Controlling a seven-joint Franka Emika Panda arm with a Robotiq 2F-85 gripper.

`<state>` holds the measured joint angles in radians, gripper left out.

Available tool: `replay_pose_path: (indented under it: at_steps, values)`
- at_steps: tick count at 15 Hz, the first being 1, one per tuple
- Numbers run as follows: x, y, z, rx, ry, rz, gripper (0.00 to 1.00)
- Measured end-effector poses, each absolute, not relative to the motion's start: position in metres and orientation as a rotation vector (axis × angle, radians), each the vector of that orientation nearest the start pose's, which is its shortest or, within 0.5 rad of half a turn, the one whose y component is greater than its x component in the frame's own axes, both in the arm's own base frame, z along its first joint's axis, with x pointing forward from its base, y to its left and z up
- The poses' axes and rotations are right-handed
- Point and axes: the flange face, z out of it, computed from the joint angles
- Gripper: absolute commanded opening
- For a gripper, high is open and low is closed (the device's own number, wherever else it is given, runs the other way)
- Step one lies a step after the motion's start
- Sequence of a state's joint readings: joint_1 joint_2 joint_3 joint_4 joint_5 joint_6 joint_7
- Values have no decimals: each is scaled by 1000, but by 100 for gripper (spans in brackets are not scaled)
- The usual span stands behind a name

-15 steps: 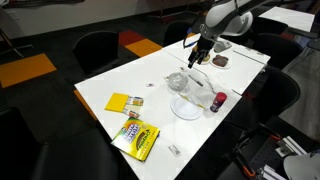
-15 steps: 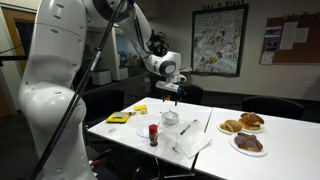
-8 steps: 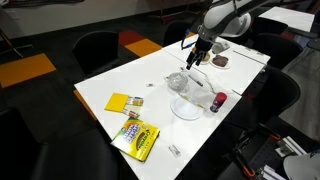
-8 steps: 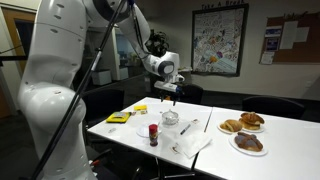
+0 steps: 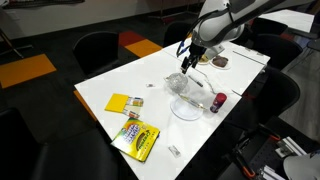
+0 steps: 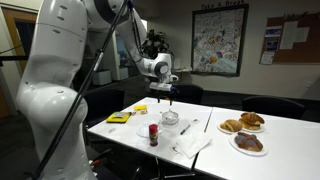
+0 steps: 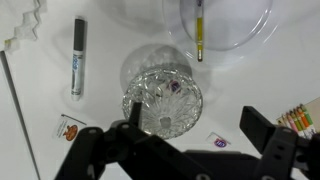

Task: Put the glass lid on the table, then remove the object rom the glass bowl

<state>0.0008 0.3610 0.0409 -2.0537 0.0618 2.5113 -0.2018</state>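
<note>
The small cut-glass bowl (image 7: 162, 95) stands on the white table (image 7: 110, 40) with the glass lid (image 7: 150, 82) seemingly on it; I cannot separate the two clearly. A small purple object (image 7: 172, 87) shows through the glass. My gripper (image 7: 196, 125) is open and empty, hanging above the bowl and a little to one side of it. The left finger overlaps the bowl's edge in the wrist view. In both exterior views the gripper (image 5: 186, 62) (image 6: 163, 98) hovers above the bowl (image 5: 178, 83) (image 6: 170, 118) without touching it.
A wide whitish plate (image 7: 225, 25) (image 5: 190, 104) with a pen (image 7: 199, 30) sits next to the glass bowl. A marker (image 7: 78, 57), small sachets (image 7: 70, 128), a red can (image 5: 219, 101), a yellow packet (image 5: 135, 138), a yellow pad (image 5: 122, 102) and plates of pastries (image 6: 245, 132) lie on the table.
My gripper has moved slightly sideways, staying nearly above the glass bowl. It stays open. Nothing on the table has moved.
</note>
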Motion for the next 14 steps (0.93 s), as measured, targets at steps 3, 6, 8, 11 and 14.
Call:
replay_pose_path:
  at_steps: [3, 6, 8, 11, 14]
  values:
    - [605, 18, 261, -3115, -283, -176, 100]
    - [609, 10, 250, -3121, -270, -221, 100]
    - [611, 6, 241, -3119, -265, -249, 100]
    - [616, 2, 226, -3114, -271, -280, 100]
    - [624, 1, 215, -3106, -284, -326, 100]
